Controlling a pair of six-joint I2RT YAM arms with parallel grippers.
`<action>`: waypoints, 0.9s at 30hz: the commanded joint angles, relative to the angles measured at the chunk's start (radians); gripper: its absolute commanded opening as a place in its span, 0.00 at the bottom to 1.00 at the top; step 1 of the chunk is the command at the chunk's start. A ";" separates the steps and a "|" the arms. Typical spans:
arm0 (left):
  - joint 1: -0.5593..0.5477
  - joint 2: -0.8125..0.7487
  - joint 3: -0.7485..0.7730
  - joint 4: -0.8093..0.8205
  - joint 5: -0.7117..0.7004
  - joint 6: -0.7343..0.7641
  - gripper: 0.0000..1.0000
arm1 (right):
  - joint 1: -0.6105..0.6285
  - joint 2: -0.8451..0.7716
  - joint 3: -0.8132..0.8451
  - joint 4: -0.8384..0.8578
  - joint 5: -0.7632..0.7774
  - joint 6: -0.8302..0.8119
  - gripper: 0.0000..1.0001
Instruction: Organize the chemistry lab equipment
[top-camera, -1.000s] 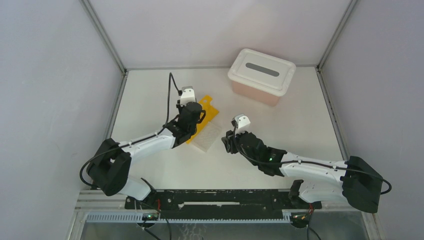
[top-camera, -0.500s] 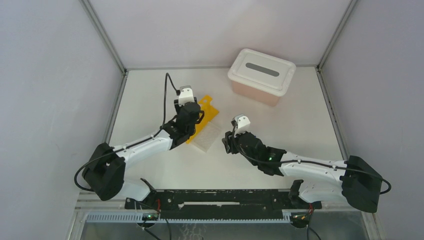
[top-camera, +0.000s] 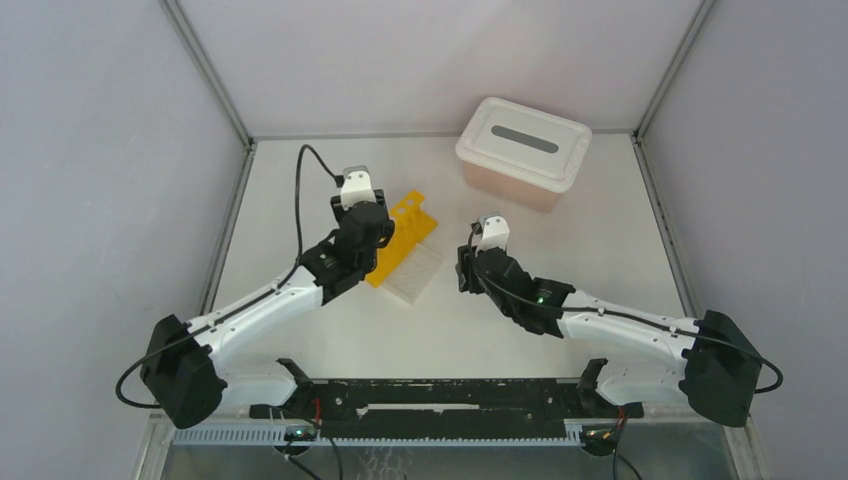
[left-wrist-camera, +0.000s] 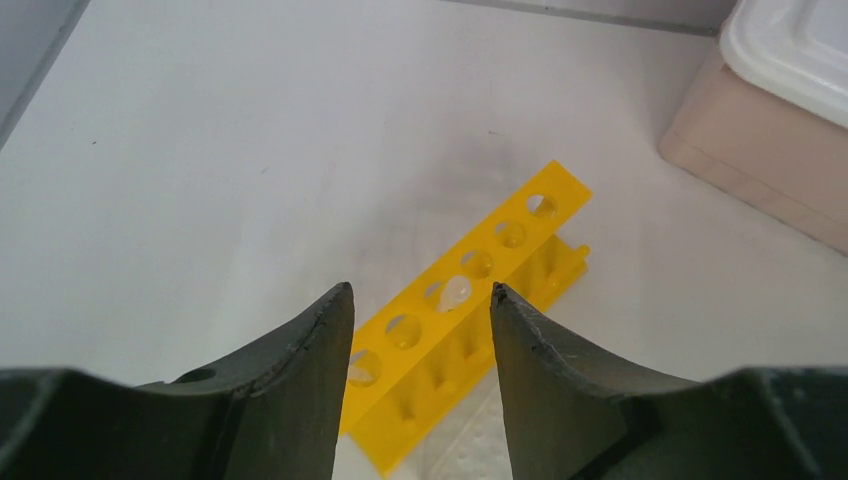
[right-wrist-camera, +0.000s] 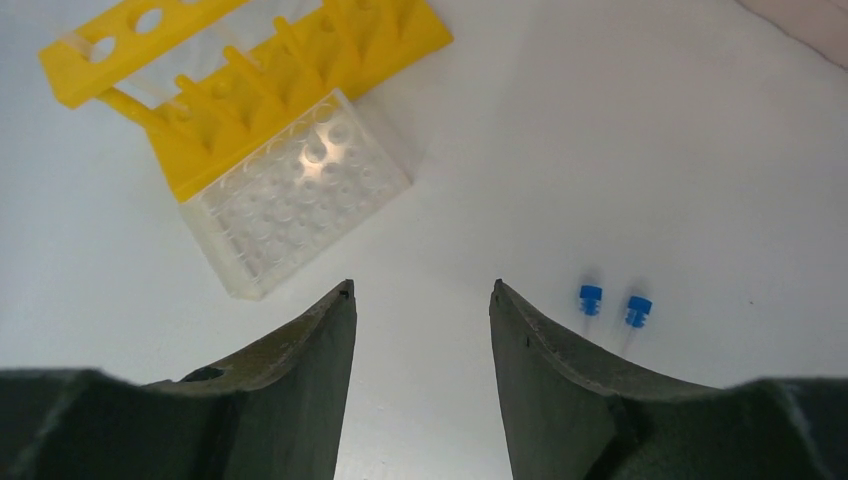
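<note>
No writing can be read; yellow rack (left-wrist-camera: 527, 222) and white lid (top-camera: 560, 160) look unmarked.

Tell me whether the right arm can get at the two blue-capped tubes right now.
Probably yes. The right gripper is open and empty, and the blue-capped tubes lie on the bare table close beside it, with nothing in between.

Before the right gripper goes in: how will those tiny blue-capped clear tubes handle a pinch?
Likely very light: the tiny blue-capped clear tubes look far narrower than the fingers of the right gripper, so a nudge may scoot them. They seem to lie sideways on the white table, so may roll. They sit close together; grabbing one could knock the other.
</note>
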 joint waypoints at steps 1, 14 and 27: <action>-0.021 -0.091 0.083 -0.089 0.024 -0.058 0.58 | -0.011 0.028 0.068 -0.062 0.035 0.036 0.59; -0.115 -0.238 0.057 -0.246 0.161 -0.118 0.59 | -0.094 0.167 0.180 -0.242 0.062 0.179 0.58; -0.196 -0.243 0.056 -0.297 0.291 -0.206 0.58 | -0.189 0.190 0.071 -0.332 0.009 0.282 0.56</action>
